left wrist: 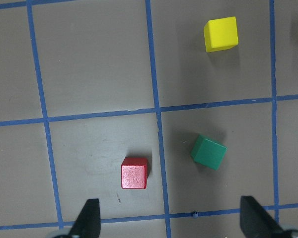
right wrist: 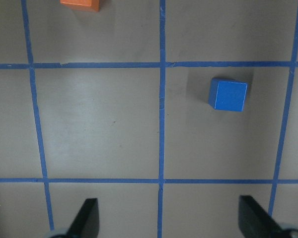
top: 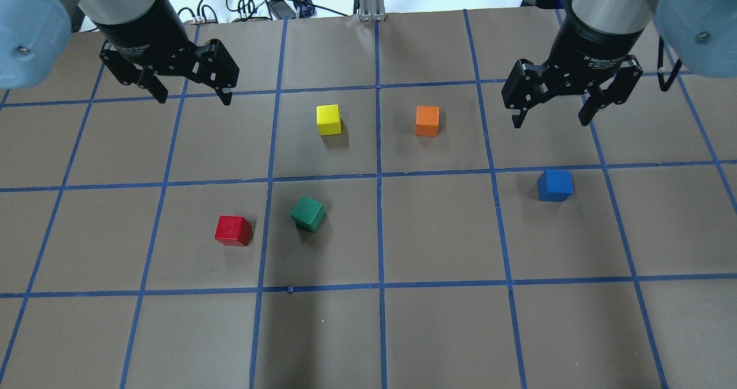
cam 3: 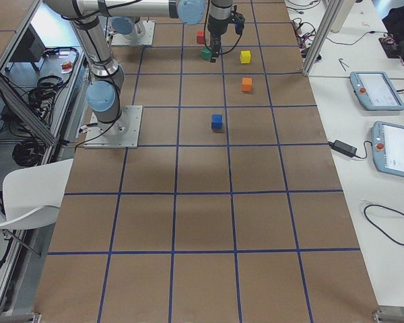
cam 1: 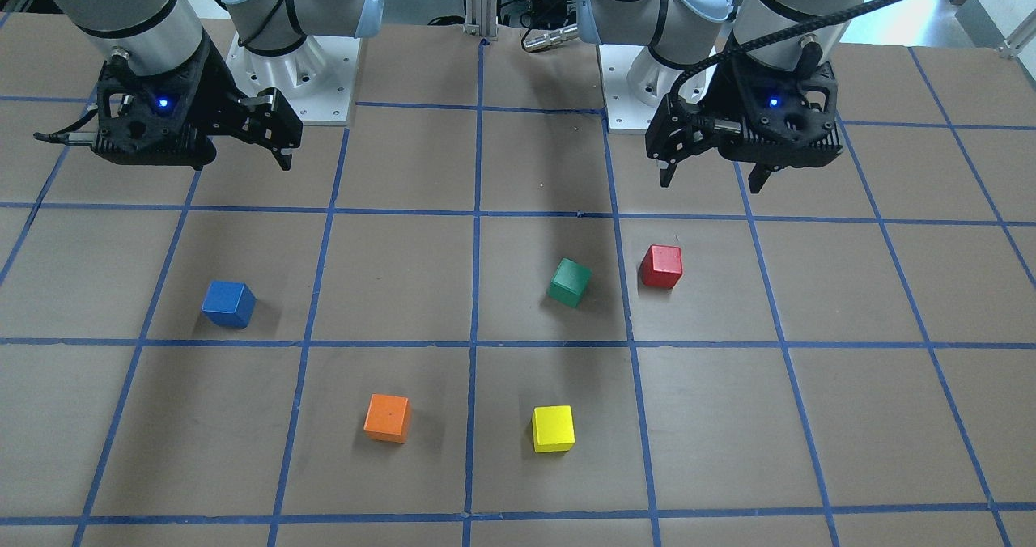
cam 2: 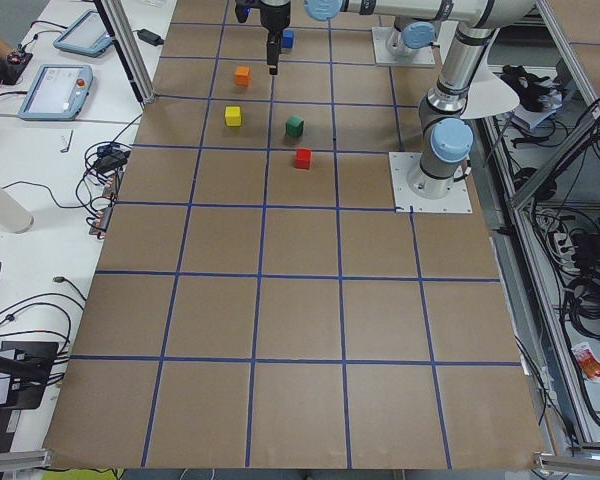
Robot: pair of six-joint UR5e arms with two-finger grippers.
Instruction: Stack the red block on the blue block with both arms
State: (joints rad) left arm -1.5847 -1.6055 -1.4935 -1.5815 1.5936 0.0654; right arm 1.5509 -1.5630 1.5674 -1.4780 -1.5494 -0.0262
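Note:
The red block [top: 233, 231] lies on the table left of centre; it also shows in the front view [cam 1: 661, 266] and the left wrist view [left wrist: 134, 173]. The blue block [top: 555, 185] lies on the right side, also in the front view [cam 1: 228, 303] and the right wrist view [right wrist: 228, 94]. My left gripper [top: 193, 94] hangs open and empty high above the table, beyond the red block. My right gripper [top: 553, 115] hangs open and empty above the table, just beyond the blue block.
A green block [top: 307, 213] lies tilted close to the right of the red block. A yellow block [top: 329, 119] and an orange block [top: 427, 121] lie farther back near the middle. The brown table carries a blue tape grid [top: 378, 175].

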